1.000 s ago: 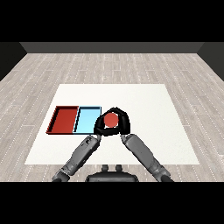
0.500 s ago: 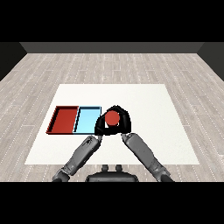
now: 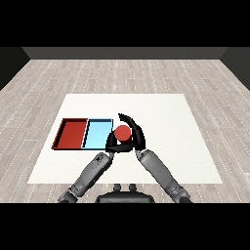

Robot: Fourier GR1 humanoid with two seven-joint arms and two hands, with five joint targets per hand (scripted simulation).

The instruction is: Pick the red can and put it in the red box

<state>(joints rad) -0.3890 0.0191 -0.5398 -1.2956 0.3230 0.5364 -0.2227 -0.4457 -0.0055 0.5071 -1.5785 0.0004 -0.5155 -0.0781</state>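
Left of centre, the red tray (image 3: pixel 72 134) lies on the white counter (image 3: pixel 166 122) with the light blue tray (image 3: pixel 97 135) touching its right side; both show bare floors. Just right of the blue tray, the red can (image 3: pixel 122 133) sits at frame centre, now close beside that tray's right wall; a second ago it stood in much the same spot, so the can has barely shifted, and the blue tray must still be crossed before the red one is reached. Below and left of the can, the left hand (image 3: pixel 113 144) has its fingers curled against the can's lower side; whether it bears the can or only steadies it cannot be told. Right of the can, the right hand (image 3: pixel 136 136) is opening, its fingers straightening away from the can with a gap between; the can thus lies between the two hands, its red top exposed.
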